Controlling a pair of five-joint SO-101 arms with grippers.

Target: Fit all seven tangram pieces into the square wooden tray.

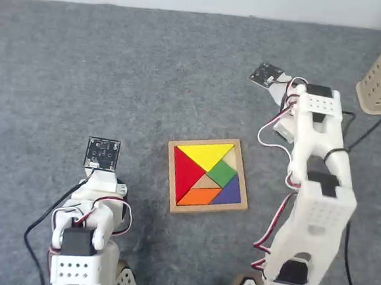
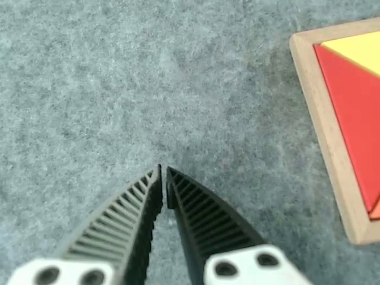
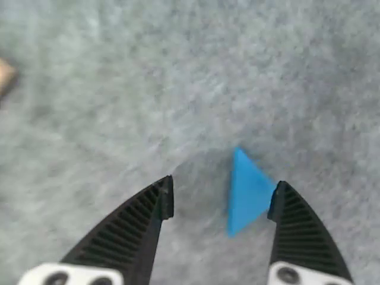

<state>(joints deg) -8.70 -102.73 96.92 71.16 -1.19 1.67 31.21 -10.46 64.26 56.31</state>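
Bright, soft, even light falls from above on the grey felt table [image 1: 84, 61]. In the high view the shadows are faint and short and lie close under both arms. In the right wrist view a dim, soft-edged patch darkens the felt between the spread fingers of the right gripper [image 3: 223, 181], just beside the blue triangle [image 3: 246, 193], whose face is flatly lit. Under the pressed-together tips of the left gripper [image 2: 163, 172] the felt is only slightly darker. The tray [image 2: 323, 119] rim off to that gripper's side is evenly lit.
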